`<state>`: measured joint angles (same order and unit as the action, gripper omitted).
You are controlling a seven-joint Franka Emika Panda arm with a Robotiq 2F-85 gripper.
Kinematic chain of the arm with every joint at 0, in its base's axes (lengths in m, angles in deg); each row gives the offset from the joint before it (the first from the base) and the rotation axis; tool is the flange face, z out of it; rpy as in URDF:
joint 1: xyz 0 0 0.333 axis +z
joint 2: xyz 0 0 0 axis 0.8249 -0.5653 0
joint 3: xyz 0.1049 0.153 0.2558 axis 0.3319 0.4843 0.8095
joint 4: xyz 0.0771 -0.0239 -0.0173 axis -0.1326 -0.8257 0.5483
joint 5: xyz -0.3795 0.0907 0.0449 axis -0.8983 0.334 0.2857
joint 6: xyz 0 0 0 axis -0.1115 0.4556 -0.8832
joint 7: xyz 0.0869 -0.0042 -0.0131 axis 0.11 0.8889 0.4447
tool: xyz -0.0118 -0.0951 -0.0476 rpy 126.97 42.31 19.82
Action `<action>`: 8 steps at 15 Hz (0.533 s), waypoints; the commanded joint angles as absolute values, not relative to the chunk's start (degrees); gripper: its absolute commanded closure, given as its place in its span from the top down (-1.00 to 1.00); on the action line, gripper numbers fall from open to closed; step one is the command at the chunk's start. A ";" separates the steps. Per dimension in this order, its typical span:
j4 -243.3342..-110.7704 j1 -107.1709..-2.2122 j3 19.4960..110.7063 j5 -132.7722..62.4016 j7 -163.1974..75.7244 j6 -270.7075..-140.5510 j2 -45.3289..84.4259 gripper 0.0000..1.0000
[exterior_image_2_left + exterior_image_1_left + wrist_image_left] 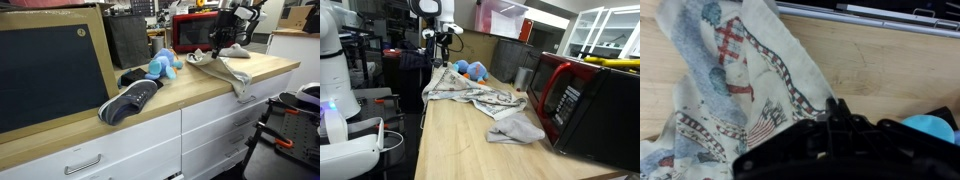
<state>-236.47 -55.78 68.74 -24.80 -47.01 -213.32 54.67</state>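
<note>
Black and pressed together, the jaws of the gripper [831, 108] point down at the edge of the patterned cloth [735, 80]. The cloth is caught between them, because it rises in a peak to the tips. The cloth lies crumpled on the wooden counter [880, 70], in front of the door of the red microwave [590, 100]. One end hangs over the counter edge on the side away from the microwave.

To handle such a cloth well, I think the grip matters most. The material looks thin and limp, so closed jaws may hold only one layer, or nothing. A slow, straight lift would show it: if the cloth rises as a peak under the tips, the grip is good. If not, it is better to open, go lower onto a thick fold and close again. The hanging end adds weight, so a quick pull may drag the cloth out of the jaws.

A grey rag [517, 129] lies just beside the microwave door, close to the cloth. Farther from the microwave than the cloth, a blue toy [470, 69] sits just beside the cloth's end, so a sideways drag could take it along. Well apart from the microwave, beyond the toy, lies a dark shoe [130, 100].
</note>
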 commanded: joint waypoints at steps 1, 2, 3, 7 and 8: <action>-231.95 -55.33 70.58 -22.06 -53.98 -208.83 52.97 -0.99; -230.93 -55.27 71.01 -21.48 -55.59 -207.98 52.70 -0.99; -229.84 -55.16 71.33 -20.85 -56.97 -207.12 52.41 -0.99; -226.33 -54.93 72.41 -18.24 -62.68 -203.97 51.45 -0.99; -225.66 -54.79 72.61 -17.69 -63.85 -203.35 51.25 -0.99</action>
<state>-229.03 -55.08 71.87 -19.88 -59.93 -206.70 52.65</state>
